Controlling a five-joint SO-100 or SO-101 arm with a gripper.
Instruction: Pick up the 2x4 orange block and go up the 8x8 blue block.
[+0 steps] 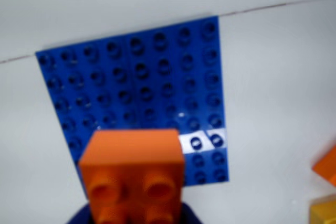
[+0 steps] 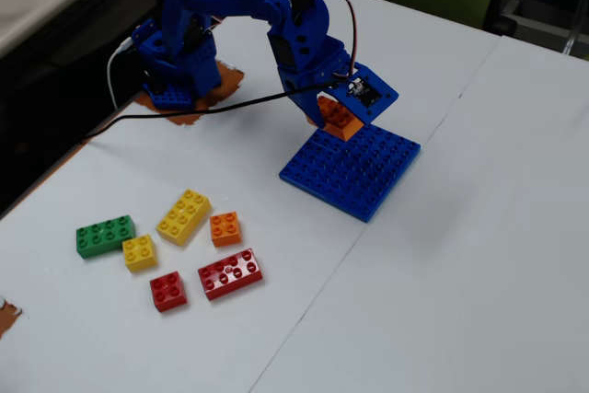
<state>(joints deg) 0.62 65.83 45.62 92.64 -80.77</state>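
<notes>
Hand (image 2: pixel 337 117): clenched on the 2x4 orange block; in the wrist view the block fills the bottom centre, with dark blue hand parts just showing beneath it.
2x4 orange block (image 1: pixel 134 178): held above the tabletop, studs facing the wrist camera, long axis running away from the lens toward the plate; only part of it shows in either view.
Key relation: the block hangs over the near edge of the 8x8 blue block (image 1: pixel 137 94) as the wrist view shows it; the plate's open studs stretch ahead and to both sides. Judged, the coming move is a descent with a small push forward, studs lined up square.
8x8 blue block, fixed view (image 2: pixel 353 169): flat on the tabletop, directly below the hand, nothing stacked on it.
Spare bricks: green (image 2: pixel 105 235), two yellow, small orange (image 2: pixel 225 227), two red (image 2: pixel 230 273), grouped well apart from the plate toward the lower left of the fixed view.
Tabletop (image 2: pixel 460 255): white, smooth, crossed by thin seam lines.
Room: arm base (image 2: pixel 175 80) at the far edge; dark floor and green backdrop beyond.
</notes>
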